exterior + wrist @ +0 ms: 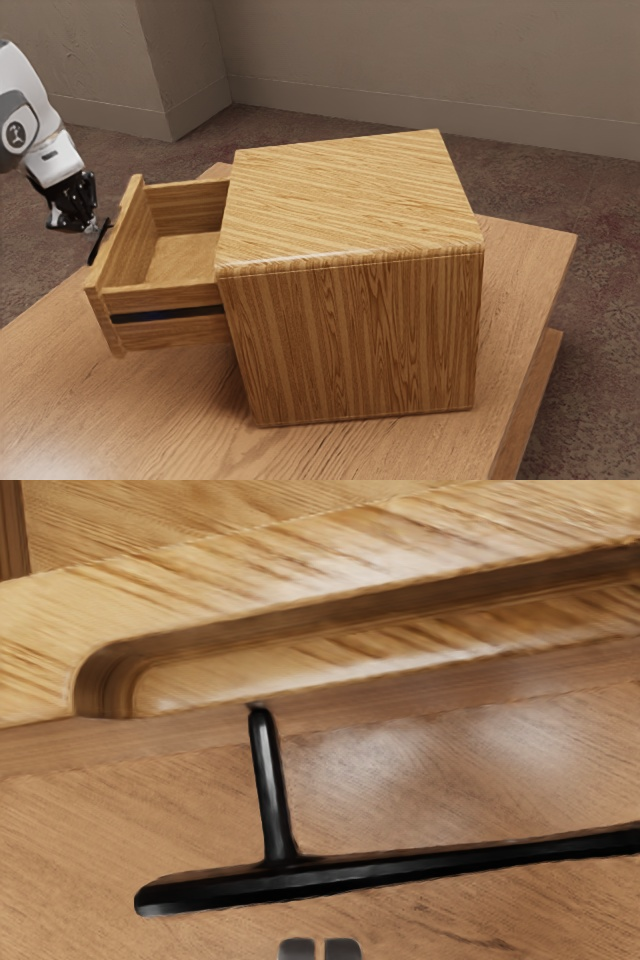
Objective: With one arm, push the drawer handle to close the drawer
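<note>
Your fingers (342, 949) are together, just beside the black handle (400, 870) on the open drawer (165, 295). The bar looks stiff but slick; skip gripping, push squarely near its middle, and the drawer should slide lightly into the cabinet (350, 340).

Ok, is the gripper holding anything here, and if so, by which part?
Nothing is held: the gripper has nothing between its fingertips, and the black handle lies beyond them, not in their grip.
</note>
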